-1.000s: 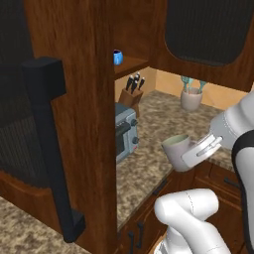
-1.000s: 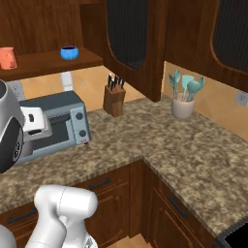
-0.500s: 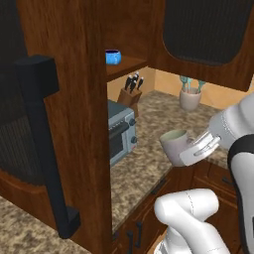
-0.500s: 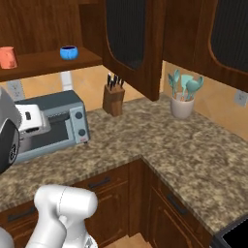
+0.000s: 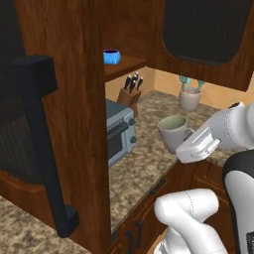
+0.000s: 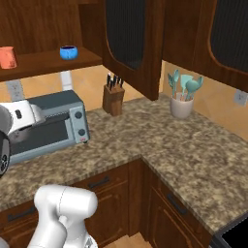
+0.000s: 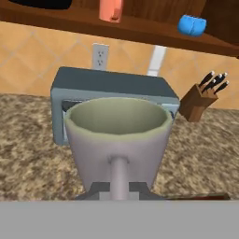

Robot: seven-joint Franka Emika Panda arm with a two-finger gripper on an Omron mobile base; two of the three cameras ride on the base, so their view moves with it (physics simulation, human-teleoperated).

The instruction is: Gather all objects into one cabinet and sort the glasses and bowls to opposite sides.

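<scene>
My gripper [image 5: 187, 147] is shut on the handle of a pale greyish-white cup [image 5: 173, 132], held upright above the counter in front of the toaster oven. In the hand view this cup [image 7: 116, 135] is in the centre, with the gripper [image 7: 119, 187] closed on its handle below. On the shelf of the dark wooden cabinet [image 6: 48, 60] stand a bright blue mug [image 6: 69, 52] and a coral-orange cup [image 6: 7, 57]. The hand view shows the blue mug [image 7: 192, 25], the coral cup [image 7: 111, 9] and the edge of a black bowl [image 7: 42, 3] on that shelf.
The cabinet door [image 5: 30, 149] stands open at the left with its long black handle [image 5: 47, 149]. A grey toaster oven [image 6: 48, 126], a knife block [image 6: 113, 97] and a crock of utensils [image 6: 181, 99] stand on the speckled counter [image 6: 193, 155].
The held cup has risen a little and sits slightly closer to the cabinet opening. The left view has shifted slightly. The grip is unchanged.
</scene>
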